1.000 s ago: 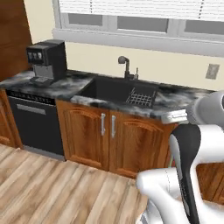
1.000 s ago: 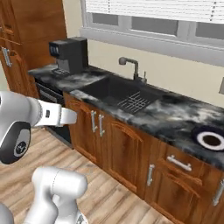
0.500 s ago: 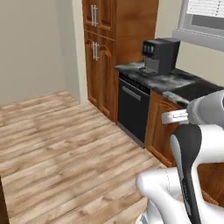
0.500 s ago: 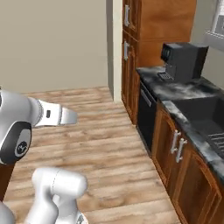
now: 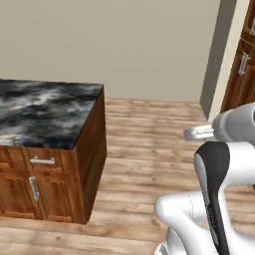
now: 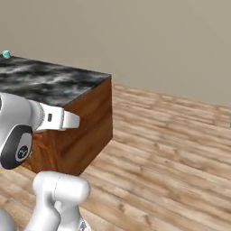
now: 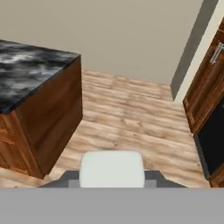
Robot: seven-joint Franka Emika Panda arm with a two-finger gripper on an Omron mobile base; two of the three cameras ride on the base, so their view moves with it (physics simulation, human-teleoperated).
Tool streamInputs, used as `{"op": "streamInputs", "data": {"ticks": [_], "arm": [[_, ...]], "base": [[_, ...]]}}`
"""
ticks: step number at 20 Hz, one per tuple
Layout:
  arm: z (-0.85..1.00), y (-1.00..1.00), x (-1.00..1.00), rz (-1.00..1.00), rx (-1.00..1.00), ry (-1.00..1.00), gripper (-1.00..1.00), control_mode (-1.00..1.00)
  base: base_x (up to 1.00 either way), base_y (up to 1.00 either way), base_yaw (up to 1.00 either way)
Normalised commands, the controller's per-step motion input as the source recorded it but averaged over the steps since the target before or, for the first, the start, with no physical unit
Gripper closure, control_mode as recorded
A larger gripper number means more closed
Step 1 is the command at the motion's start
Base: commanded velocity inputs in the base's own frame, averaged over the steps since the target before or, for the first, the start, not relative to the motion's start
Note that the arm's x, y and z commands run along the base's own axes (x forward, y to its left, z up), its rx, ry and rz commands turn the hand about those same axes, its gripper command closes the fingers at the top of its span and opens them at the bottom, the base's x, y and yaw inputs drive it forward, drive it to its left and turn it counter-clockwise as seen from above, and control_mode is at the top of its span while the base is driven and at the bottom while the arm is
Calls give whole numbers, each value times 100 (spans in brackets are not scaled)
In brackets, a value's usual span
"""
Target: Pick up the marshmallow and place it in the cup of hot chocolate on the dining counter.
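- Black-and-grey marbled stone tops the counter (image 5: 47,112), which fills the left side of the left base view above a brown wood base.
- Two silver handles (image 5: 42,161) show on the wood front of that base, one lying level and one standing upright below it.
- Teal and very small, the mug (image 6: 6,54) stands on the counter top at the far left edge of the right base view. It is too small to tell what is inside.
- Off-white and squarish, the marshmallow (image 7: 112,165) sits at the bottom centre of the hand view, well apart from the mug.
- The gripper (image 7: 112,180) is clenched on the marshmallow, with a dark finger (image 7: 153,177) showing on each side of the block.
- Light wood planks cover the floor (image 5: 149,144), which lies below the held marshmallow and beside the end of the counter.
- A plain beige wall (image 6: 149,40) runs behind the counter and the floor.
- A tall brown wood cabinet (image 5: 241,74) with a silver handle stands at the right edge of the left base view.
- The white arm (image 5: 219,169) with a dark joint rises at the lower right of that view.
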Motion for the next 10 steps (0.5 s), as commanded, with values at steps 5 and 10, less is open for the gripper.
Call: {"op": "streamInputs", "data": {"ticks": [5, 10], "arm": [[0, 0, 0, 0, 0, 0, 100, 100], [0, 0, 0, 0, 0, 0, 100, 100]], "base": [[12, 9, 96], [88, 63, 58]]}}
